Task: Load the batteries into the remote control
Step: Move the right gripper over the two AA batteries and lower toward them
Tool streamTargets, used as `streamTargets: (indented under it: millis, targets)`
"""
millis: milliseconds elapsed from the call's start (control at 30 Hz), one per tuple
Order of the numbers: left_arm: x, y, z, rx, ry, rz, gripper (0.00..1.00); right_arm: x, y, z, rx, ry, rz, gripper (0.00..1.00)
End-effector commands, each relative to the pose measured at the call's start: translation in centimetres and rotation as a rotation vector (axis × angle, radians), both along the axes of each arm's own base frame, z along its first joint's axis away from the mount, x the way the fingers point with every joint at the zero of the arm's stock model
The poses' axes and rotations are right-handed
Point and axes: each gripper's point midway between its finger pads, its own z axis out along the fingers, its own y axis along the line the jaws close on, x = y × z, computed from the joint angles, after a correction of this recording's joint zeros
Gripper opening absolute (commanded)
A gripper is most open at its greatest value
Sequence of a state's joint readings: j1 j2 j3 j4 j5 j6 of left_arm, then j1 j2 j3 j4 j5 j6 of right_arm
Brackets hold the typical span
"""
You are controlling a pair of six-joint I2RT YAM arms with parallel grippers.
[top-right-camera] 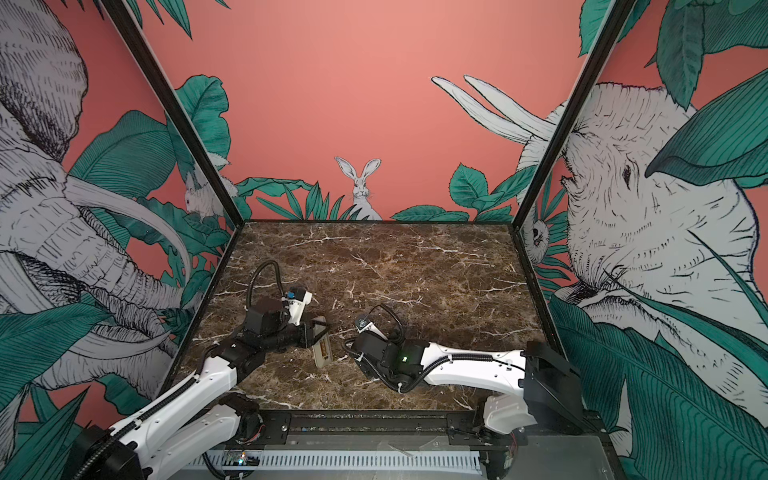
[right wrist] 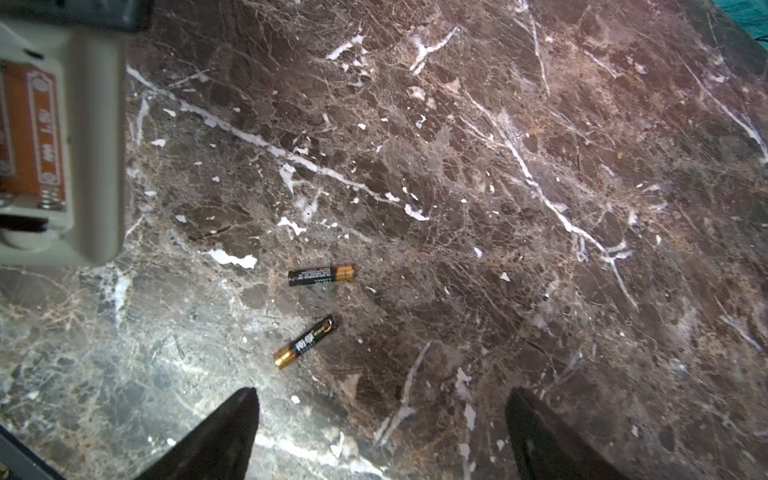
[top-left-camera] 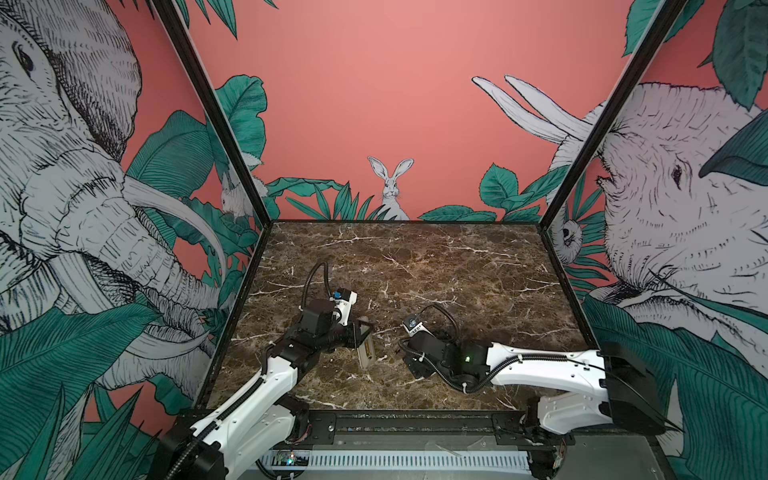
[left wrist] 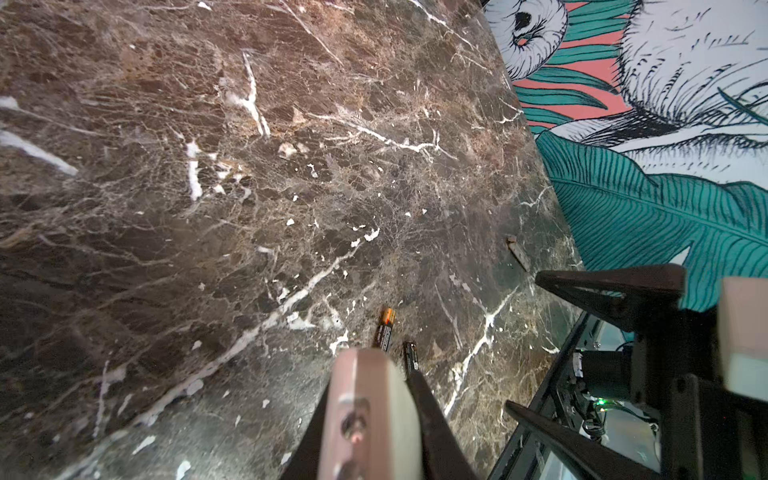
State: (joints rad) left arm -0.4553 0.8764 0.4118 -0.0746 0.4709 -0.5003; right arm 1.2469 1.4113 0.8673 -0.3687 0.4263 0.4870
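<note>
Ok so on the left, my left end effector [top-left-camera: 362, 330] is clenching the remote control [top-left-camera: 366, 351], holding it tilted with the open battery bay showing. I can't tell if its lower end is touching the surface [top-left-camera: 436, 266]. Just right of it the batteries [right wrist: 321, 275] are lying loose on the marble, near each other but apart. My right end effector [right wrist: 374, 436] is hovering by them, released, gripping nothing.
</note>
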Motion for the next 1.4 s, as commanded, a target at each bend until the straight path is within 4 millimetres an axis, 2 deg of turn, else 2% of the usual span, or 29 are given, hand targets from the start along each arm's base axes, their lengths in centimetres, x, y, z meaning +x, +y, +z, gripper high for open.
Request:
streamTargets:
  millis: [0, 233, 567, 1033, 1067, 1167, 1367]
  targets:
    - [0.2, 0.1, 0.7, -0.029, -0.048, 0.010, 0.00, 0.4, 1.4, -0.5, 0.072, 0.015, -0.027, 0.92]
    - [-0.3, 0.0, 0.1, -0.085, -0.053, 0.016, 0.00, 0.4, 1.5, -2.7, 0.023, 0.038, -0.044, 0.92]
    - [-0.5, 0.1, 0.7, -0.115, -0.106, 0.017, 0.00, 0.2, 2.0, -4.2, 0.011, 0.070, -0.039, 0.89]
    - [-0.6, 0.5, 0.5, -0.098, -0.113, 0.030, 0.00, -0.1, 2.3, -4.5, -0.006, 0.098, -0.029, 0.77]
    - [-0.7, 0.5, 0.5, -0.098, -0.113, 0.030, 0.00, -0.2, 2.2, -5.3, -0.028, 0.107, -0.030, 0.77]
    - [-0.6, 0.5, 0.6, -0.102, -0.116, 0.029, 0.00, -0.2, 2.3, -5.5, -0.037, 0.112, -0.024, 0.76]
    - [-0.8, 0.5, 0.4, -0.101, -0.110, 0.025, 0.00, 0.1, 2.1, -4.7, -0.098, 0.085, 0.037, 0.75]
